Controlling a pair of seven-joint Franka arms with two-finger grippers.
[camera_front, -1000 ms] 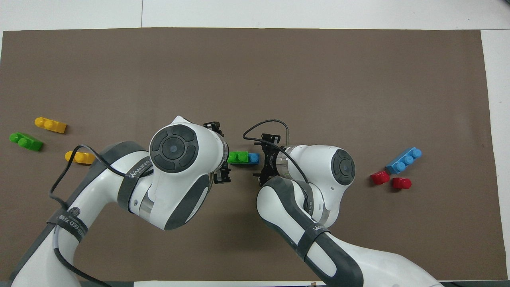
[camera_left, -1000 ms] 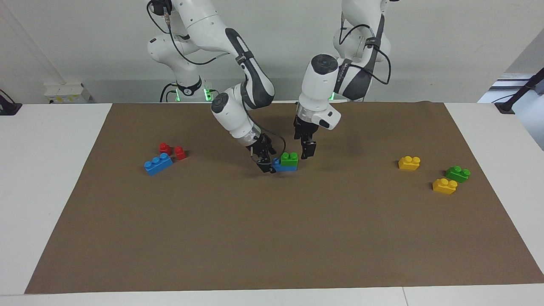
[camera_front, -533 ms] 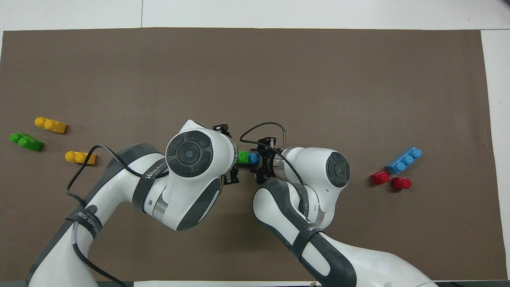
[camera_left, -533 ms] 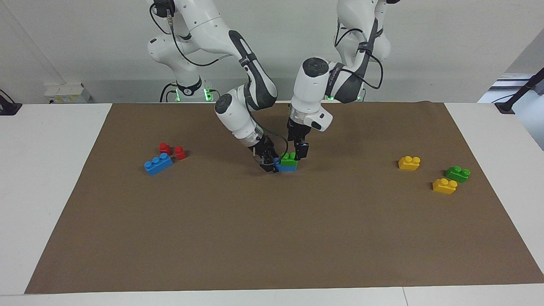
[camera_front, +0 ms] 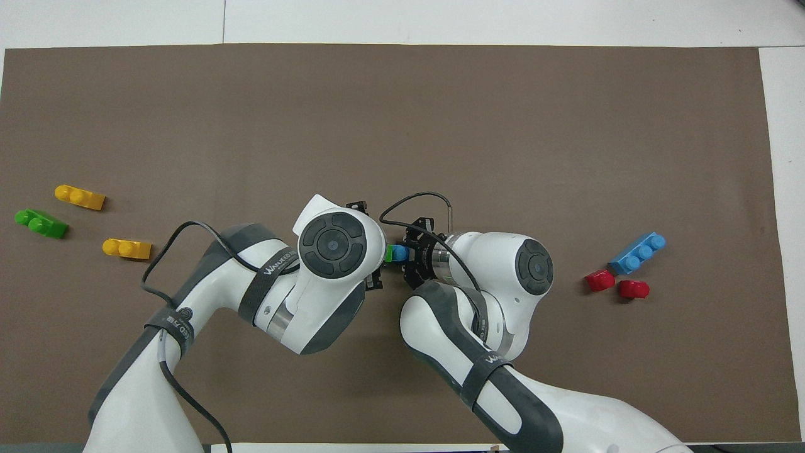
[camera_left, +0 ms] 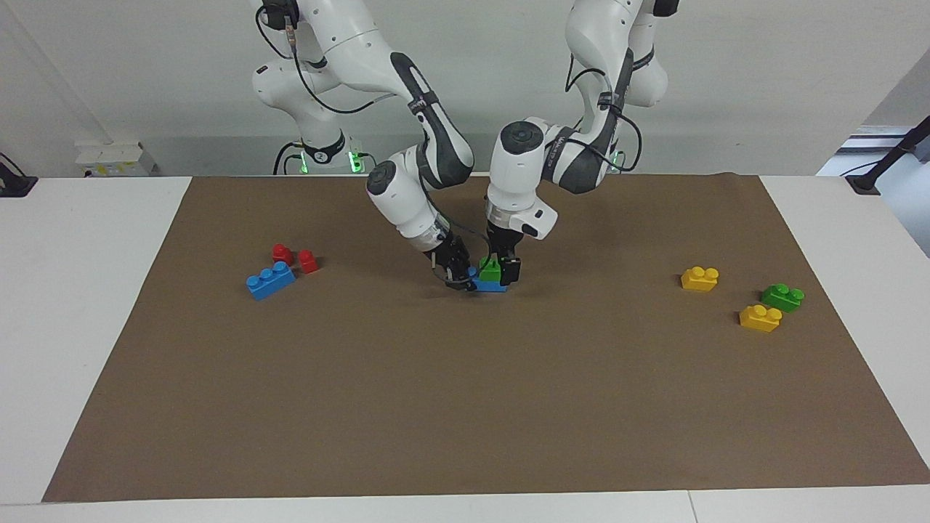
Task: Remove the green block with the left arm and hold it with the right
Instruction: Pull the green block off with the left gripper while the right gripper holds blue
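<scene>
Green block (camera_left: 490,270) sits on the blue block (camera_left: 488,285), right pincer (camera_left: 459,278) clenched on the blue end, left pincer (camera_left: 503,269) released, still above the green.

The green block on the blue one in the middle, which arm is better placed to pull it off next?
The left. Its open pincer is coming down over the green block, while the right pincer is shut on the end of the blue block underneath, holding it to the mat.
</scene>
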